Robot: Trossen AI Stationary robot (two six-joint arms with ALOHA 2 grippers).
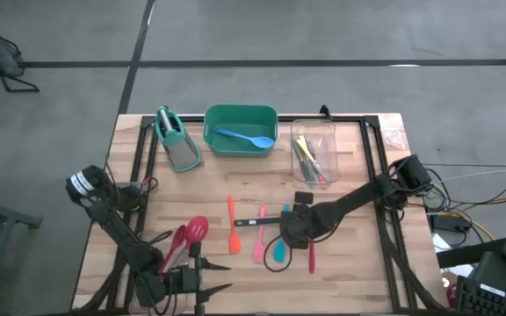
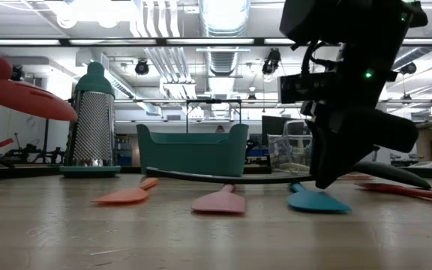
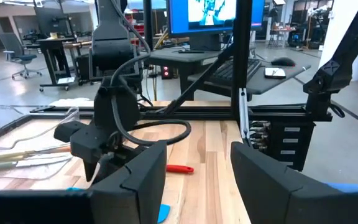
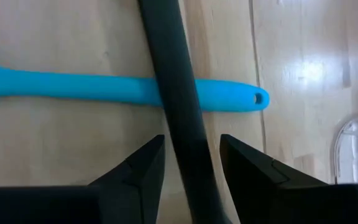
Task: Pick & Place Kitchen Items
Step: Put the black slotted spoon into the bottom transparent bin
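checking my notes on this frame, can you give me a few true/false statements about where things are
1. The right gripper has its fingers on either side of the black ladle handle. True.
2. The ladle handle lies across the blue spatula. True.
3. The green tub is empty. False: a blue spoon lies in it.
4. The left gripper holds a red utensil. False: it is open and holds nothing, near the table's front edge.
5. The metal grater stands to the right of the green tub in the high view. False: it is on the tub's left.
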